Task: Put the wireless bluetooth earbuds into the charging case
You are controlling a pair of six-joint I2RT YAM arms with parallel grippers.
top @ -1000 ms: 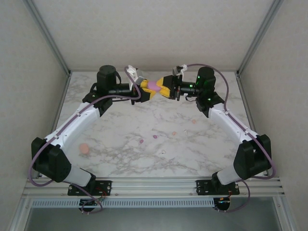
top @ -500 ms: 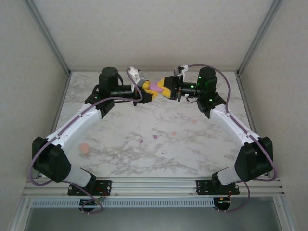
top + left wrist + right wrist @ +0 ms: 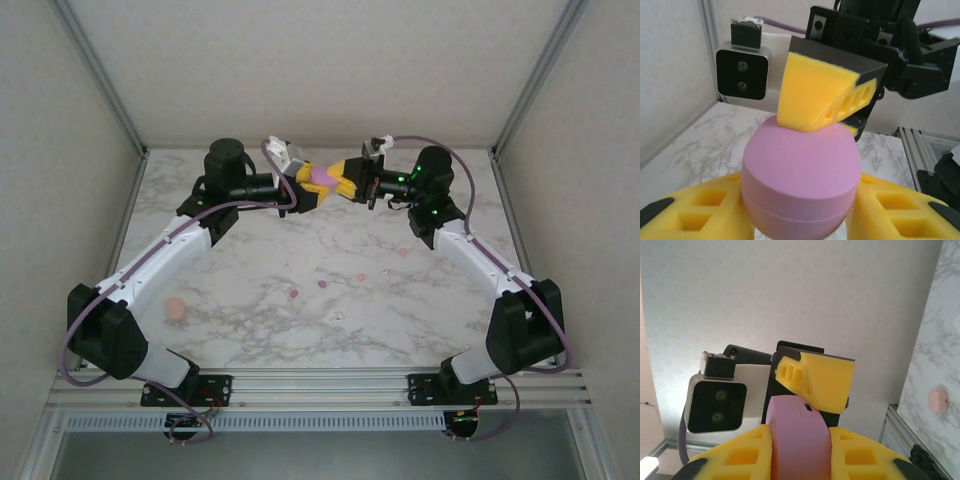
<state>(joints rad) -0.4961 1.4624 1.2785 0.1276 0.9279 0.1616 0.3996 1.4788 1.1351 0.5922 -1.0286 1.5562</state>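
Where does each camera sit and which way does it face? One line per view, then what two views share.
Top external: high behind the arm bases, looking down on the marble table; both arms show, left claw and right claw either side of the purple case.
Left wrist: on the left arm, looking past its own yellow fingers at the case and the right wrist camera.
Right wrist: on the right arm, looking past its own fingers at the left wrist camera.
Shared: both wrist views see the purple case.
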